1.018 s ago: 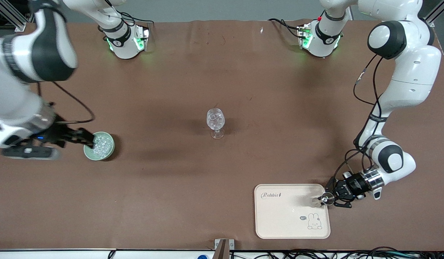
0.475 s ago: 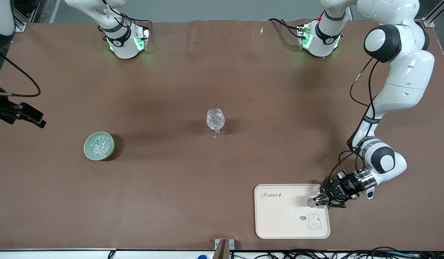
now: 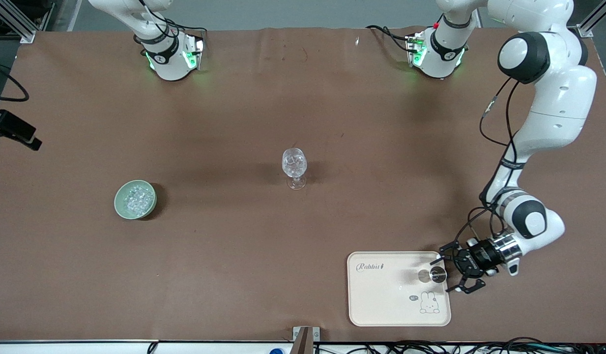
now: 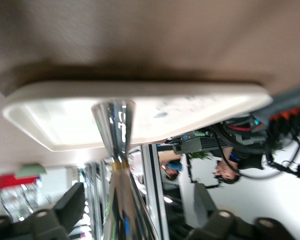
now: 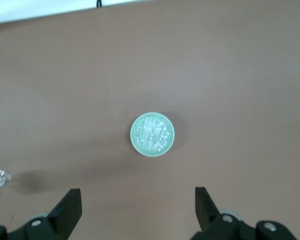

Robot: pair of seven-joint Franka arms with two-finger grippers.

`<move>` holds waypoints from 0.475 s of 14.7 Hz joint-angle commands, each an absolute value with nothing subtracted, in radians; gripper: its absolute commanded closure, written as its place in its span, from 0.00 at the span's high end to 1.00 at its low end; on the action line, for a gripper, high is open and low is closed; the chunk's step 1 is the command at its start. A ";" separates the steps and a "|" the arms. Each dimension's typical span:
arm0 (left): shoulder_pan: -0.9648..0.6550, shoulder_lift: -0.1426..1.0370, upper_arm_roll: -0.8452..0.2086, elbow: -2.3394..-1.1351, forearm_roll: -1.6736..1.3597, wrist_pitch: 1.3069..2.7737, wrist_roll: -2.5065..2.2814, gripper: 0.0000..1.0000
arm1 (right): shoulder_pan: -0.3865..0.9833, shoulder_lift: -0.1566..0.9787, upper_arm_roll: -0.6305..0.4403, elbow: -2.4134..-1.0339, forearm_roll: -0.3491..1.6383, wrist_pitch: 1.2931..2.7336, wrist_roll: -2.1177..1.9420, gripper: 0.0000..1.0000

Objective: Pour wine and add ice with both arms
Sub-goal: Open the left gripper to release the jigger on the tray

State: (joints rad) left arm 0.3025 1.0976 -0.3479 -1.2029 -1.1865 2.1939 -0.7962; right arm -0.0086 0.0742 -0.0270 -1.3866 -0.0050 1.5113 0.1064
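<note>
Handling glass and ice: both of my grippers stand wide open and empty.

My left gripper [image 3: 455,275] sits low at the edge of the cream rectangular plastic tray [image 3: 381,300], fingers spread either side of a shiny metal measuring cup [image 3: 436,275], apparently not touching it; it looks light, slick and tippy, best pinched at its narrow waist. My right gripper [image 5: 137,210] hangs high over the small green bowl [image 3: 135,199] of clear glinting ice chunks [image 3: 138,198]: small, hard, slippery. The clear stemmed wine glass [image 3: 295,167], fragile, stands mid-table holding ice.

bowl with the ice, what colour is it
Pale green bowl, clearest in the right wrist view.
</note>
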 commanded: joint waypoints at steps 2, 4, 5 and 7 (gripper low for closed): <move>0.377 0.947 -0.347 -1.241 -0.803 2.082 -0.883 1.00 | -0.002 0.005 -0.012 -1.453 -0.011 1.503 0.095 1.00; 0.408 0.885 -0.353 -1.239 -0.617 2.001 -0.885 1.00 | -0.002 -0.023 -0.012 -1.488 -0.011 1.508 0.094 1.00; 0.410 0.847 -0.347 -1.239 -0.535 1.976 -0.884 1.00 | -0.003 -0.035 -0.014 -1.503 -0.006 1.517 0.091 1.00; 0.410 0.764 -0.356 -1.235 -0.323 1.909 -0.876 1.00 | -0.003 -0.037 -0.014 -1.516 -0.002 1.537 0.087 1.00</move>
